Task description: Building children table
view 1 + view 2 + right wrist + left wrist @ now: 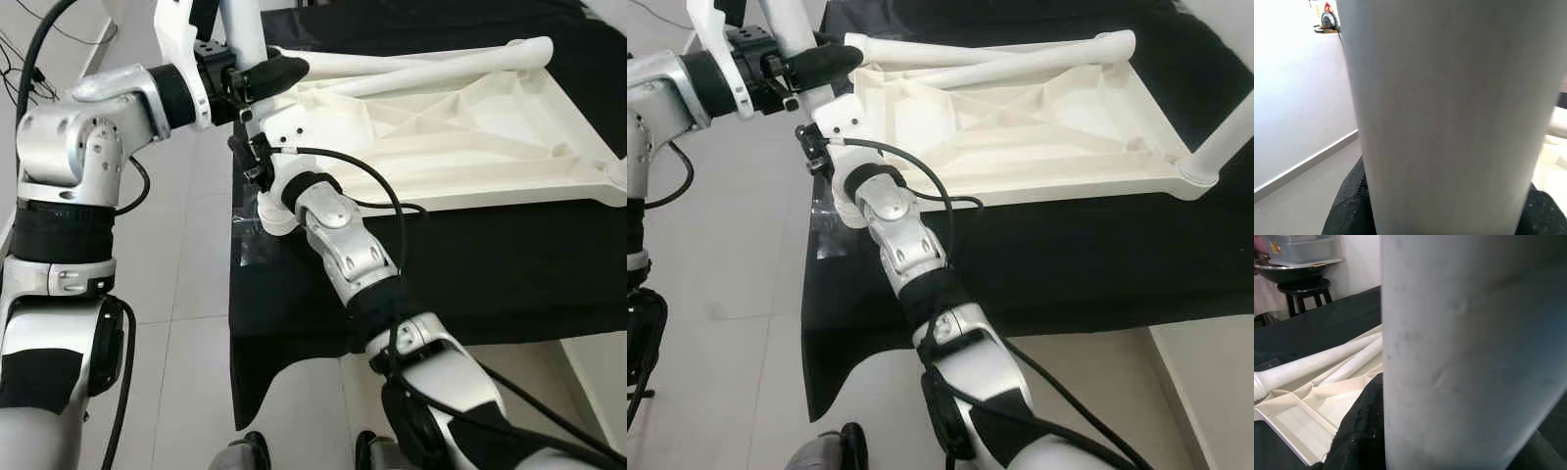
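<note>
At the upper left of the head views, your left gripper is closing its fingers around the upright white leg, just above the corner of the upturned tabletop. That tabletop is lying ribbed side up on the black cloth covering the table, filling the upper centre and right. Just below the left gripper, your right gripper is sitting at the same corner; its wrist view is showing fingers pressed around a white tube, so I judge it is gripping the leg's lower end.

Two loose legs are resting across the top edge of the tabletop. Another leg is already standing at the near right corner.

The risk: if you are turning the leg off-axis, it may cross-thread or jam. Pushing sideways could slide the tabletop on the cloth and roll the loose legs off.
</note>
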You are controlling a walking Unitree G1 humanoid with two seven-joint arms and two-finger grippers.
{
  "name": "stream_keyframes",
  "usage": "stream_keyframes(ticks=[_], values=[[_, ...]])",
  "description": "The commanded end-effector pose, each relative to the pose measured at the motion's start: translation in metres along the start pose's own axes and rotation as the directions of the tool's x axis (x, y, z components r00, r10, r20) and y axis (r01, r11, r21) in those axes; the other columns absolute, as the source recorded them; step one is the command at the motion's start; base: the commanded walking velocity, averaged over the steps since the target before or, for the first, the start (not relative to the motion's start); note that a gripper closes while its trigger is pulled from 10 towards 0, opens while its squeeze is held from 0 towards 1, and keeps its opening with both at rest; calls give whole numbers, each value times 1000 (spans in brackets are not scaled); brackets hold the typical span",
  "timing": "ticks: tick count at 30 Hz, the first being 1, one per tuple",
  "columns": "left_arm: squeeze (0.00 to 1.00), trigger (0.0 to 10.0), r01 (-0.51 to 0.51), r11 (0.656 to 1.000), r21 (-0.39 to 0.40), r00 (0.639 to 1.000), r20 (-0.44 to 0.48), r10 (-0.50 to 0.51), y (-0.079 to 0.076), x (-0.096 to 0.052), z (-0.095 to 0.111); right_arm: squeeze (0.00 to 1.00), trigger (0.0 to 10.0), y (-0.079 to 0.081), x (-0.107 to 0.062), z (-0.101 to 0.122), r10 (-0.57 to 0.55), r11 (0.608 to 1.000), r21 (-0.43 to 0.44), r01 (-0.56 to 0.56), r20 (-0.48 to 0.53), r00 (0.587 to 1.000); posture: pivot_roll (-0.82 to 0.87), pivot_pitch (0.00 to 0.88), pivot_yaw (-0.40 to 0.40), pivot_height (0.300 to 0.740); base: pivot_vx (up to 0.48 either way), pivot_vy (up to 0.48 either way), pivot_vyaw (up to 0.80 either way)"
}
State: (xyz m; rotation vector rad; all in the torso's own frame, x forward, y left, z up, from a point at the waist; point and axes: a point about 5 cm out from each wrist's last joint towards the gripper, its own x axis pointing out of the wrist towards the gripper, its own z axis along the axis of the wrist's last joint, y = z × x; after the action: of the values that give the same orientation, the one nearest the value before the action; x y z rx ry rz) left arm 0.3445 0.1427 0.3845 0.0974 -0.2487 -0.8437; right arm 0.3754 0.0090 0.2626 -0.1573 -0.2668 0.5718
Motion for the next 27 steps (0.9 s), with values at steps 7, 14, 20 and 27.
stream_keyframes(ticks=[7, 14, 20, 27], values=[[0, 0, 56, 998, -2, 998, -16, -56, -4, 0, -1, 1000, 10000, -11, -4, 7, 334, 941, 50, -336, 45, 942, 9, 252, 32, 740, 0, 0, 0], [0, 0, 62, 998, 1, 998, -16, -62, -4, 0, -1, 24, 10000, -18, -9, 21, 621, 783, -21, -622, 95, 778, 16, 257, 37, 740, 0, 0, 0], [0, 0, 68, 998, 3, 998, -20, -68, -4, 0, 0, 0, 10000, -18, -10, 27, 740, 670, -8, -742, 93, 667, 28, 263, 41, 740, 0, 0, 0], [0, 0, 73, 997, 7, 997, -21, -73, -5, 1, 1, 0, 0, -13, -9, 24, 790, 604, 27, -797, 111, 603, 34, 264, 42, 740, 0, 0, 0]])
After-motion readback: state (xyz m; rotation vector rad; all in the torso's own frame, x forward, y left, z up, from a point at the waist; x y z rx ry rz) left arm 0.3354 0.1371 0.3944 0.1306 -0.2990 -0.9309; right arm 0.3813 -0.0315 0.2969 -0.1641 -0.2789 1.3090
